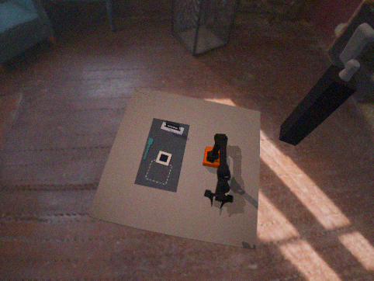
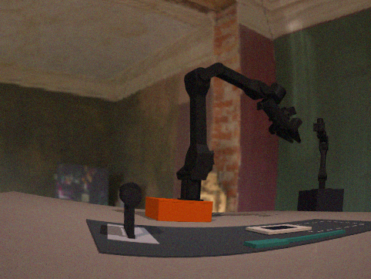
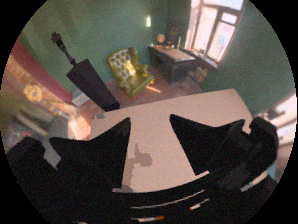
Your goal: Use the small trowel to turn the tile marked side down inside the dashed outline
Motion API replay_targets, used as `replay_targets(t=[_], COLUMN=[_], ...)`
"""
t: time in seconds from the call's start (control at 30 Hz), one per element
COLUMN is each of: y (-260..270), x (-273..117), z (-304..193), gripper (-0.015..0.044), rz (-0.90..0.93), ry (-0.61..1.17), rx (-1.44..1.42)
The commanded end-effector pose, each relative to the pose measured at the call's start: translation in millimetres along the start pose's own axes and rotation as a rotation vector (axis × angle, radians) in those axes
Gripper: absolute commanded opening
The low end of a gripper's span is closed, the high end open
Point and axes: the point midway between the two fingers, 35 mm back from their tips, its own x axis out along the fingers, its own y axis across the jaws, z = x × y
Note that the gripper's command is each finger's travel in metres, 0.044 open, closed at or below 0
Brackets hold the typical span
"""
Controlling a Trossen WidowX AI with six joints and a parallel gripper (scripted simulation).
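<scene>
The tile (image 1: 169,158) (image 2: 263,230) is a pale square lying flat on the dark grey mat (image 1: 177,155) (image 2: 192,243), its dark square mark facing up. In the top view it overlaps the upper edge of the dashed outline (image 1: 156,182). The teal trowel (image 1: 148,147) (image 2: 292,240) lies flat on the mat beside the tile, apart from it, along the mat's left side in the top view. My gripper (image 1: 216,206) (image 2: 295,141) (image 3: 150,118) is open and empty, raised above the table right of the mat. The wrist view shows neither tile nor trowel.
At the mat's far end, a black upright with a round head (image 2: 130,193) stands on a white plate (image 2: 149,238). My arm's orange base (image 1: 210,162) (image 2: 181,210) is beside the mat. Another black arm on a dark pedestal (image 2: 320,200) (image 3: 92,86) stands beyond the table (image 1: 155,209).
</scene>
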Motion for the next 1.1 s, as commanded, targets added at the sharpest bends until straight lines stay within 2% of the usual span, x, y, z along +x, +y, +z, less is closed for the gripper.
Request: replay_targets(t=[0.0,0.3,0.53,0.8,1.07], y=[-57.9,-175.0,-284.9,-405.3,-496.1], x=[6.1,-1.6,-25.0,-81.8,-164.4], z=[7.9,11.8,-7.9,-60.7,-144.6], gripper=[0.0270,0.0270,0.0270,0.0270,0.0270], rz=[-0.103,-0.306,-0.487,-0.668,-0.793], ry=[0.027,0.060,0.142,0.264,0.396], rx=[0.052,0.201,0.308,0.465,0.662])
